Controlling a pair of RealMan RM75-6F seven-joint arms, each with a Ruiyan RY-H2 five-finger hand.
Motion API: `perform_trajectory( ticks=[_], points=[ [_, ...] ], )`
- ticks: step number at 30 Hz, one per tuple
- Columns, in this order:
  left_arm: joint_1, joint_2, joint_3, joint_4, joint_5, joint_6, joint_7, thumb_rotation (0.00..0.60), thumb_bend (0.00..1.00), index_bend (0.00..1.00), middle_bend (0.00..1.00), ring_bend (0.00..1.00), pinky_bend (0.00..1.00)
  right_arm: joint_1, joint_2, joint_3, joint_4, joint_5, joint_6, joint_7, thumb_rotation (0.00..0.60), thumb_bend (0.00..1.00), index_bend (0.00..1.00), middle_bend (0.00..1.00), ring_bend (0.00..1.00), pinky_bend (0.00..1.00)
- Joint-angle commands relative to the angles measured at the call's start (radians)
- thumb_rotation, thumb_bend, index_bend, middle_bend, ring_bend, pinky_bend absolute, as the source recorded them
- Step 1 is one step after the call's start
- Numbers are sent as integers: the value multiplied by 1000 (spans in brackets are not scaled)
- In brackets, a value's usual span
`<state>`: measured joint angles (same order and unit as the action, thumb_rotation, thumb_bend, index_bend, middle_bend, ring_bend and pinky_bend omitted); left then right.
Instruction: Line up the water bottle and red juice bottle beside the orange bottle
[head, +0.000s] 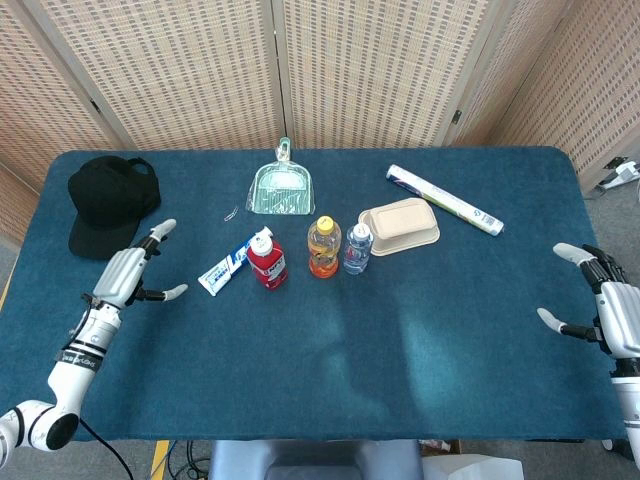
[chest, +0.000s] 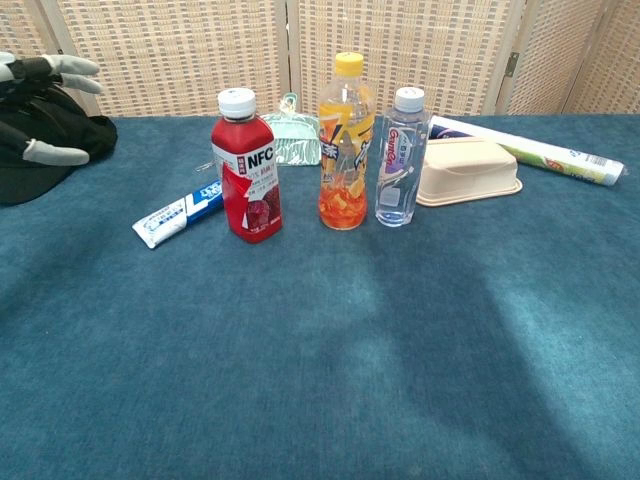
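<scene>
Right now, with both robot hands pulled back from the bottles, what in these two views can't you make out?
- Right robot hand: absent from chest view; head view's right edge clips it.
- Left robot hand: chest view's left edge shows only fingertips.
- Green plastic dustpan: in chest view, partly hidden behind the red juice bottle.
- Clear water bottle: label text too small in both views.

You see a matt blue cloth table cover (chest: 300, 380). Right of your left hand (head: 125, 276): glossy plastic red juice bottle (chest: 247, 182), orange bottle (chest: 344, 145), clear water bottle (chest: 398, 160). Beyond it: matt black fabric cap (head: 108, 200).
</scene>
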<state>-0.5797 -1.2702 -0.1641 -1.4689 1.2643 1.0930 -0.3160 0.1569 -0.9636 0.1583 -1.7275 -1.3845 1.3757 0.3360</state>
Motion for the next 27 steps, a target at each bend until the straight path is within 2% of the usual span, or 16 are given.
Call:
perform_trajectory(
  ticks=[1,7,16,27],
  points=[
    [43,29,16,-26,-23,43,81,600,149,100,79,169,269,-2,2,-1,-4,4,2,-22,600,181,204,203,69,105],
    [102,52,30,-51,-69,111,233,600,148,106,79,169,268,-8,4,-11,-13,14,6,-116,600,181,204,203,69,105],
    [212,91,67,-158,-109,220,368,600,148,114,79,169,256,-34,-27,-42,-26,2,42,-241,600,181,204,203,69,105],
    [314,89,96,-214,-47,351,428,600,148,114,79,171,252,-76,-56,-84,-57,-47,86,-267,600,183,204,203,69,105]
  ],
)
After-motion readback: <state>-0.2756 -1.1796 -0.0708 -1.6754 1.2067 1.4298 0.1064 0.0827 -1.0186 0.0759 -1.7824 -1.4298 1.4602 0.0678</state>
